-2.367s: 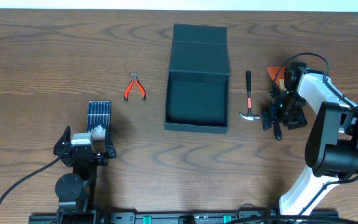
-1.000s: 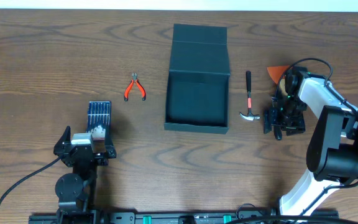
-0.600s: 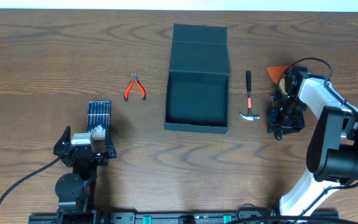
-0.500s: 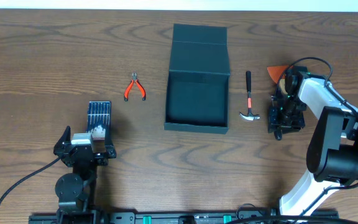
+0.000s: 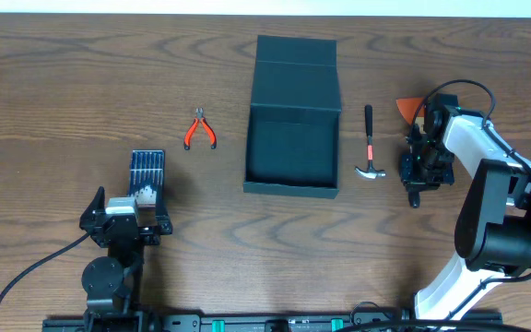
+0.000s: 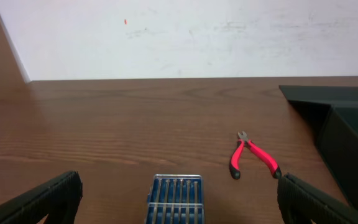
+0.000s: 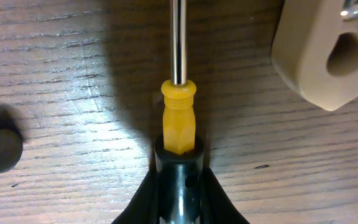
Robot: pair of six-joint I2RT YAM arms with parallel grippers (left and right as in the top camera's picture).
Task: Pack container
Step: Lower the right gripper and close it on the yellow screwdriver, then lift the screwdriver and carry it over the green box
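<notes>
The container (image 5: 293,189), a dark teal box, stands open at mid-table with its lid (image 5: 297,61) folded back and nothing inside. Right of it, my right gripper (image 5: 419,175) is down at the table. In the right wrist view this gripper (image 7: 179,193) is shut on a screwdriver (image 7: 179,124), both fingers pressed to the black part of its yellow-collared handle, the steel shaft pointing away. My left gripper (image 6: 179,202) stands open at the front left, its fingers (image 6: 39,199) wide apart on either side of a blue bit case (image 6: 174,198).
A hammer (image 5: 370,148) lies between the container and my right gripper, its grey round face (image 7: 2,149) close to the screwdriver. Red pliers (image 5: 200,129) lie left of the container, beyond the bit case (image 5: 147,173). A beige object (image 7: 319,50) and an orange piece (image 5: 410,107) lie ahead of the right gripper.
My right gripper's jaws have closed from wide apart onto the screwdriver handle. The left arm and the other tools have not moved.
</notes>
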